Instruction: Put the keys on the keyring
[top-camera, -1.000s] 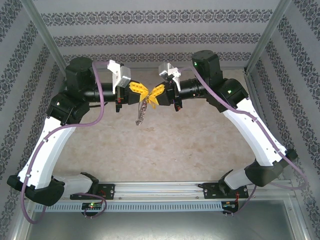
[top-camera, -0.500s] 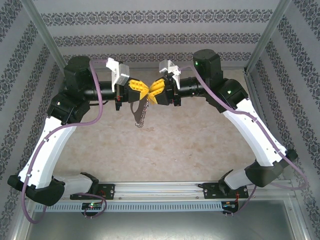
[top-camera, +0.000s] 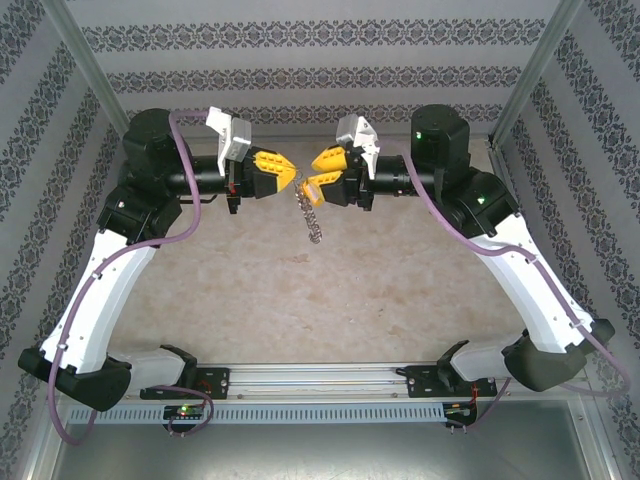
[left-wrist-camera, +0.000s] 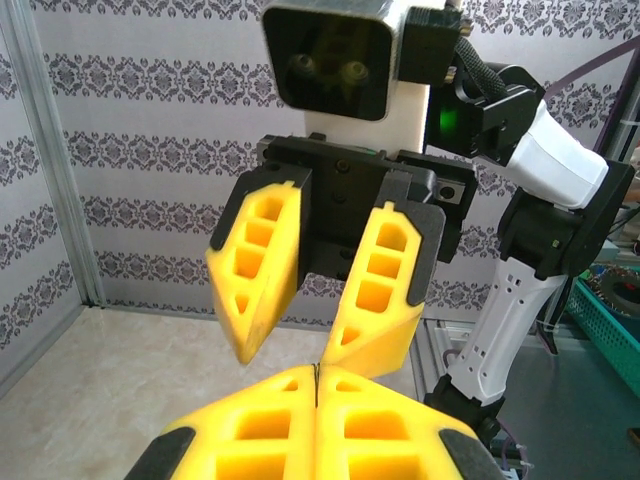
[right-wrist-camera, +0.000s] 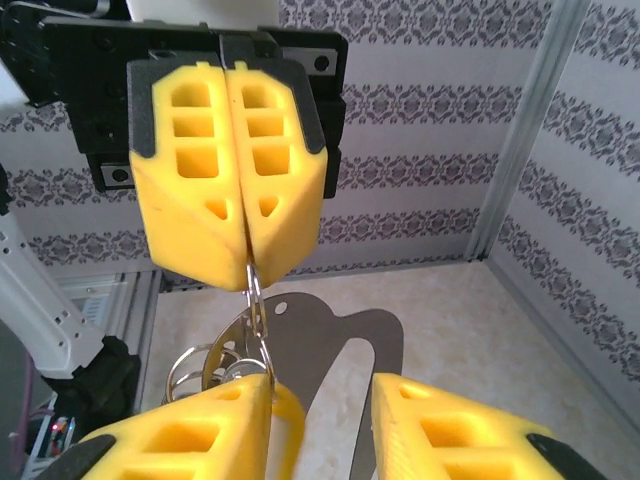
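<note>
I see yellow fingers (top-camera: 268, 168) on both arms, each backed in black. The arms (top-camera: 110, 280) are white shells with black joints. Purple cables (top-camera: 203, 195) loop along them, and a small green light (top-camera: 420, 131) glows on the right one. The keys (top-camera: 311, 216) are silver-grey, the keyring (right-wrist-camera: 256, 298) a thin bright silver. The surface (top-camera: 300, 300) is beige with a faint mottled grain. The walls (top-camera: 320, 55) are pale grey-white, banded with dark damask stripes. The frame posts (top-camera: 85, 60) are plain grey metal. A teal basket (left-wrist-camera: 610, 310) shows in my left wrist view.
</note>
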